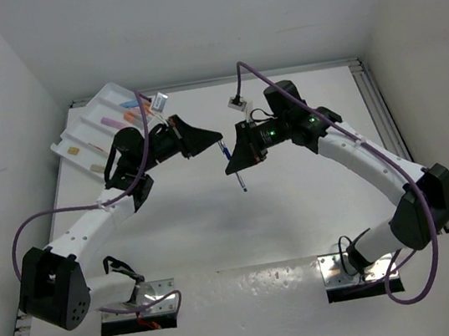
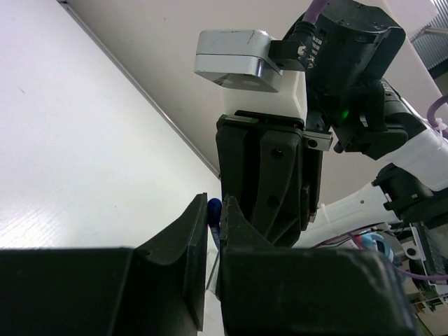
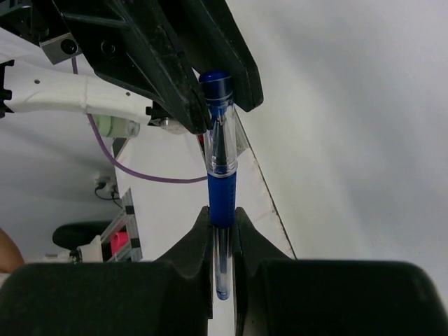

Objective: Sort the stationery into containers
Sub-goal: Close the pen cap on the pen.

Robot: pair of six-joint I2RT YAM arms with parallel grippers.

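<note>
A thin blue pen point(image 1: 234, 169) hangs upright in the air over the middle of the table. My right gripper point(image 1: 233, 161) is shut on its blue grip, seen close in the right wrist view point(image 3: 222, 217), with the pen point(image 3: 222, 189) rising between its fingers. My left gripper point(image 1: 219, 138) closes from the left on the pen's capped top end point(image 2: 213, 208), both fingers against it point(image 2: 213, 225). The white divided tray point(image 1: 75, 133) lies at the far left and holds pink, orange and blue markers and beige erasers.
White walls enclose the table on three sides. Purple cables loop from both arms, one ending at a small white wrist camera above the grippers. The left arm's forearm lies over the tray's near corner.
</note>
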